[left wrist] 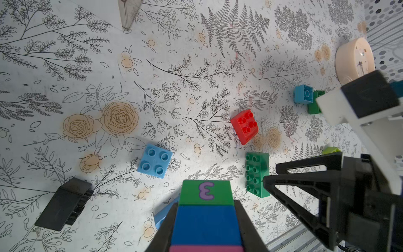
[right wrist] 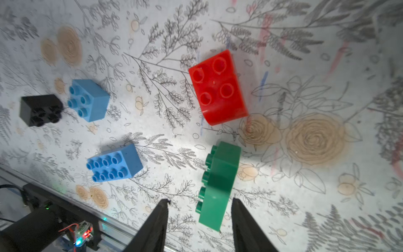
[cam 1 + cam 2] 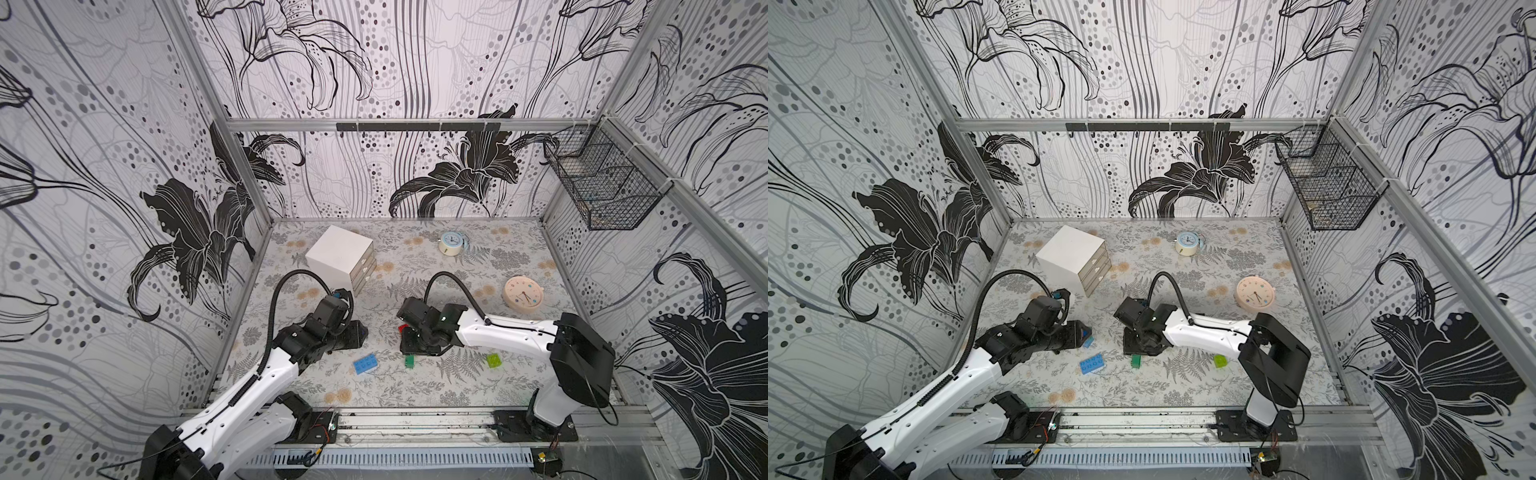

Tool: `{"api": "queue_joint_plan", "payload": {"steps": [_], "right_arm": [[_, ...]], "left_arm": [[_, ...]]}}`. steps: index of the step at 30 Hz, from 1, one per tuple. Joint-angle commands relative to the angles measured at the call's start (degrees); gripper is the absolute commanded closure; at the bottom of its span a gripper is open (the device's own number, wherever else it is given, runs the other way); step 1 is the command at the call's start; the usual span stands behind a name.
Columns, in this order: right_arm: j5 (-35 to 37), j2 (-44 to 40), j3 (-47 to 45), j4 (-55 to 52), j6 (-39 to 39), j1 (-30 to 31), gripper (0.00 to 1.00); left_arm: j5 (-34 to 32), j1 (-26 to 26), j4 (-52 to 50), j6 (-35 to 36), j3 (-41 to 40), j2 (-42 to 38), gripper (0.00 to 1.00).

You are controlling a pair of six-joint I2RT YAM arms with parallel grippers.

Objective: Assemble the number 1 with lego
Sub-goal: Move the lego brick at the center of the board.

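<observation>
Front edge: a blue oblong brick (image 3: 365, 364), a dark green brick (image 2: 218, 179) and a lime brick (image 3: 493, 360) lie loose on the table (image 3: 415, 266).
Right arm: the right gripper (image 2: 199, 200) has its fingers apart around the dark green brick's end, with no grip.
Left arm: the left gripper (image 1: 206, 205) is clamped on a stack of bricks (image 1: 206, 224), green, blue and pink.
Handling: the bricks look light, rigid and smooth; pinching the flat side walls seems best.
Behind: a red brick (image 2: 218, 87), a pink clock (image 3: 522, 292), a blue clock (image 3: 451, 243) and a drawer chest (image 3: 340, 253).
</observation>
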Motion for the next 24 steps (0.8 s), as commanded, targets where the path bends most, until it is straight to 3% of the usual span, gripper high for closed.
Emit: {"api": "queue_joint_plan", "payload": {"steps": [1, 8, 13, 24], "right_arm": [[0.82, 2.32, 1.14, -6.46, -1.46, 0.11, 0.57], [0.48, 2.97, -0.46, -4.24, -0.19, 0.07, 0.68], [-1.30, -0.64, -6.59, 1.36, 1.72, -0.84, 0.75], [-10.53, -12.22, -32.94, 33.59, 10.77, -7.66, 0.77]], "left_arm": [[-0.84, -0.26, 2.38, -1.00, 0.85, -1.04, 0.79], [-1.01, -0.25, 2.41, -0.92, 1.35, -0.99, 0.79], [-0.93, -0.24, 2.56, -1.08, 1.56, -1.17, 0.79], [-0.15, -0.48, 4.81, -1.21, 1.33, -1.61, 0.79]]}}
